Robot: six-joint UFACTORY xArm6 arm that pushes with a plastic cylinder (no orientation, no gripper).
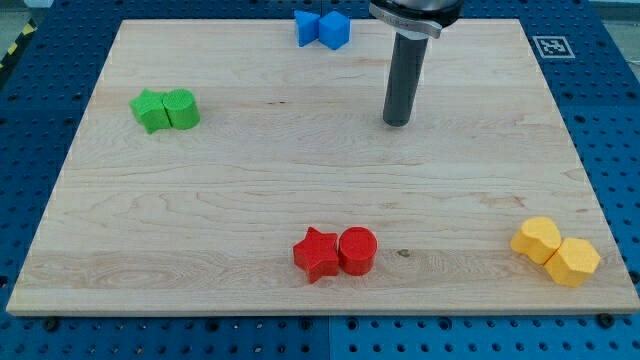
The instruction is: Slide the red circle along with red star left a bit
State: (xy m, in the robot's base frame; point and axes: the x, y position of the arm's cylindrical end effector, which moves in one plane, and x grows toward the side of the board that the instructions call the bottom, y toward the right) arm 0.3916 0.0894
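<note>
The red circle (358,250) and the red star (317,254) touch each other near the view's bottom middle, the star on the circle's left. My tip (397,123) rests on the wooden board (250,170) in the upper middle, well above and a little right of the red circle, far from both red blocks. The rod stands upright.
Two blue blocks (322,28) sit together at the view's top edge, left of the rod. A green star (150,110) and green cylinder (183,108) touch at the upper left. Two yellow blocks (556,252) sit at the lower right corner.
</note>
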